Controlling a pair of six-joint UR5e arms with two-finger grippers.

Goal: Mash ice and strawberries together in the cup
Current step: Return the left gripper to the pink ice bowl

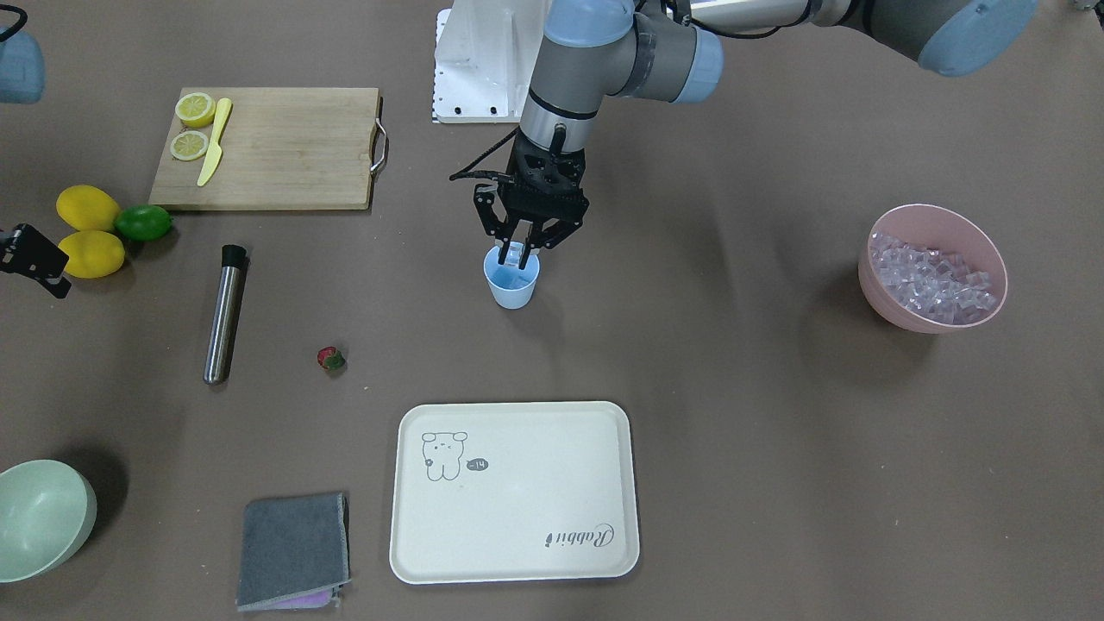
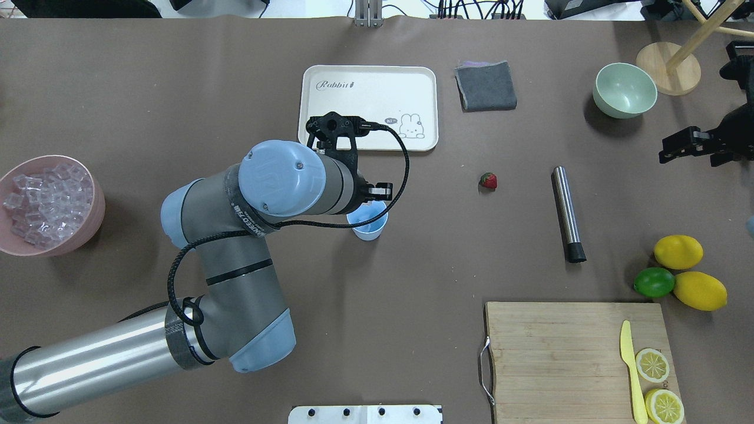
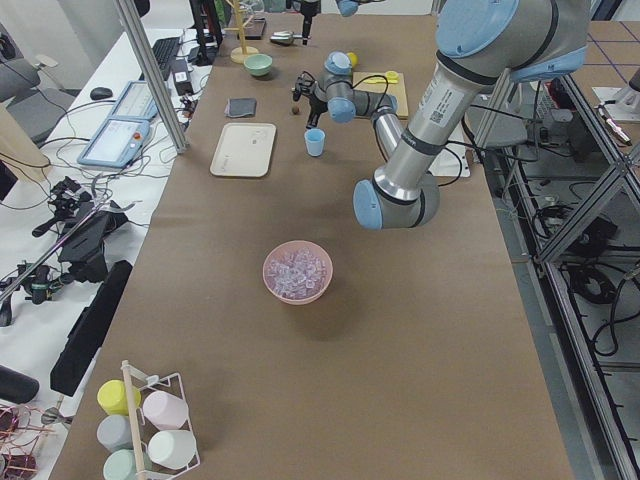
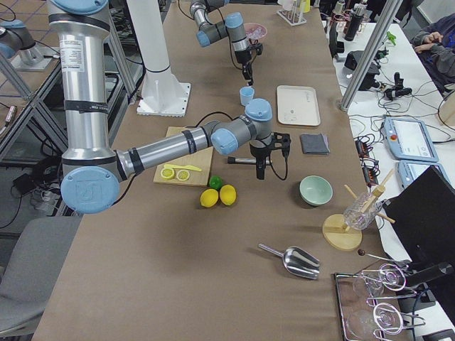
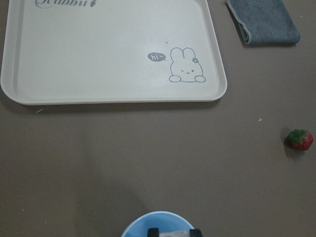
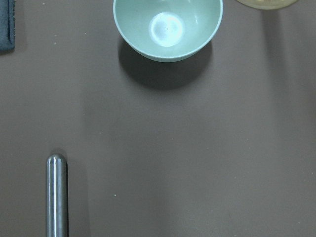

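The light blue cup (image 1: 512,289) stands mid-table, also seen from overhead (image 2: 370,228). My left gripper (image 1: 520,250) hangs tilted at the cup's mouth, shut on one clear ice cube (image 1: 515,253). In the left wrist view the cup's rim (image 5: 158,219) and the fingertips (image 5: 154,231) show. More ice (image 1: 931,280) fills the pink bowl (image 2: 97,203). The strawberry (image 1: 331,358) lies loose on the table (image 2: 488,181), apart from the cup. My right gripper (image 2: 677,147) hovers near the table's edge; it is open.
A steel muddler (image 2: 566,212) lies between the strawberry and the lemons (image 2: 677,252). A cream tray (image 1: 517,535), a grey cloth (image 1: 293,548) and a pale green bowl (image 1: 43,517) lie on the far side. The cutting board (image 1: 285,147) holds lemon halves and a yellow knife.
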